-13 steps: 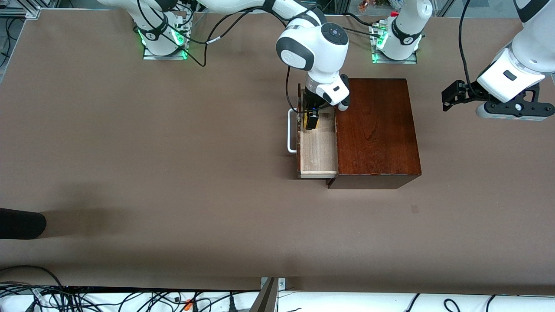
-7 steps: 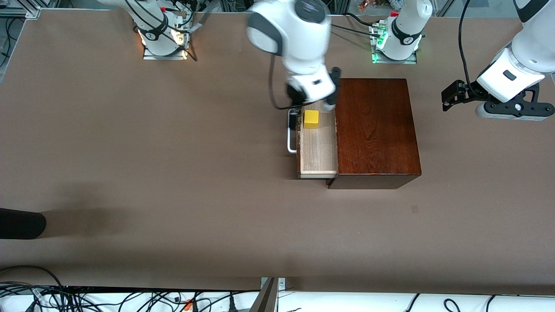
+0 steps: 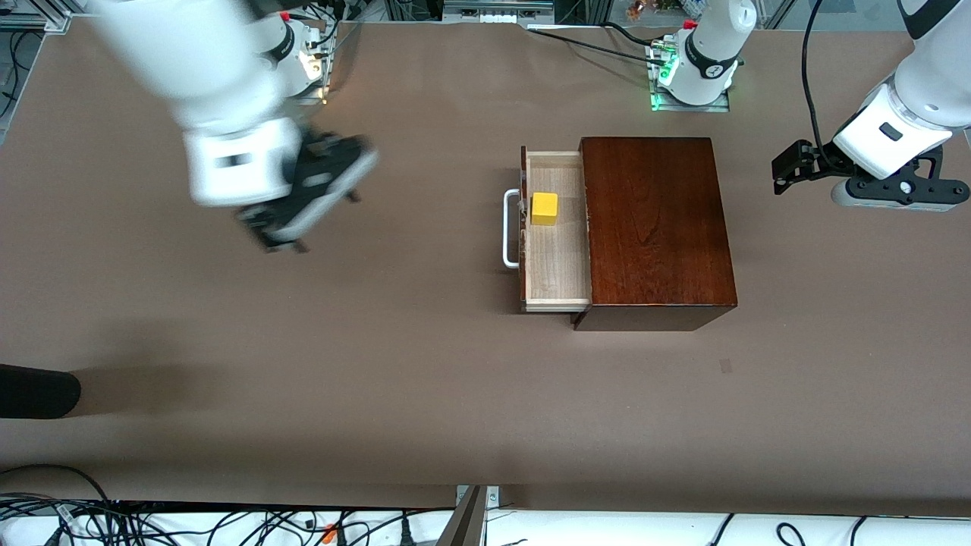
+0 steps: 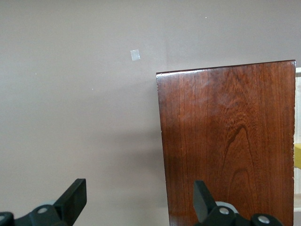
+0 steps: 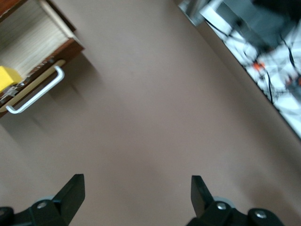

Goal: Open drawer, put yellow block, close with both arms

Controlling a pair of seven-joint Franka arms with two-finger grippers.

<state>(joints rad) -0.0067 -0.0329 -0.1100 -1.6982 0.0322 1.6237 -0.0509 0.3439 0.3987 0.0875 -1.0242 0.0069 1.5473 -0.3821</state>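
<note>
The drawer (image 3: 557, 258) stands pulled out of the dark mahogany box (image 3: 656, 227), its white handle (image 3: 510, 229) toward the right arm's end of the table. The yellow block (image 3: 544, 208) lies in the drawer, free of any gripper. My right gripper (image 3: 307, 212) is open and empty over bare table, well away from the drawer. In the right wrist view the gripper (image 5: 136, 197) points at bare table, with the handle (image 5: 35, 94) and block (image 5: 9, 77) at the edge. My left gripper (image 3: 899, 196) waits, open and empty, beside the box (image 4: 230, 141), over the table (image 4: 138, 202).
A small pale tape patch (image 3: 726, 365) lies on the brown table nearer the front camera than the box. A dark object (image 3: 34, 390) pokes in at the table's edge at the right arm's end. Cables run along the front edge (image 3: 227, 523).
My right gripper let go of the yellow block in the drawer, rose, and swung away toward the right arm's end of the table. The left arm has not moved.
</note>
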